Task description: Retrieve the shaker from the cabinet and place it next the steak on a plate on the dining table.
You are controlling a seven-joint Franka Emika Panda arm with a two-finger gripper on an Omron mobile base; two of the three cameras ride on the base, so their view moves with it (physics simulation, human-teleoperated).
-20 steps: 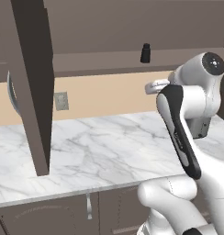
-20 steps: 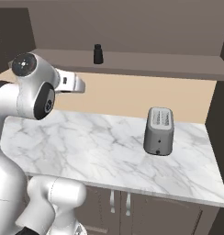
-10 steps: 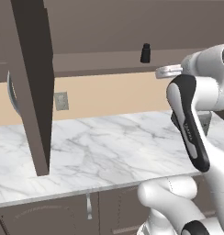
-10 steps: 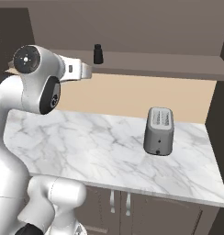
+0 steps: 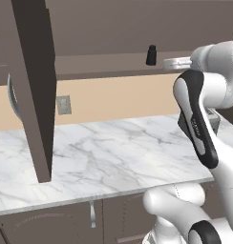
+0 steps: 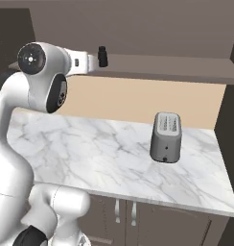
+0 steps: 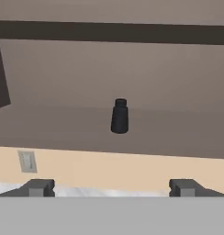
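Note:
The small black shaker (image 5: 151,55) (image 6: 102,56) stands upright on the long shelf (image 5: 99,66) of the dark wall cabinet, whose tall door (image 5: 35,90) hangs open at the left. In the hand view the shaker (image 7: 119,116) is centred ahead on the shelf (image 7: 58,128), some way beyond my gripper (image 7: 111,188). The gripper is open, its two fingertips (image 7: 38,187) set wide apart with nothing between them. My hand (image 6: 85,61) is level with the shelf and points at the shaker. Steak, plate and dining table are out of view.
A marble wall counter (image 5: 113,152) runs below the shelf, with a grey toaster (image 6: 166,137) on its right part. A wall outlet (image 5: 64,105) sits on the beige backsplash. Lower cabinets (image 6: 133,216) are under the counter.
My arm has risen and the hand has reached forward from below the shelf to shelf height, closer to the shaker. The shaker has not moved.

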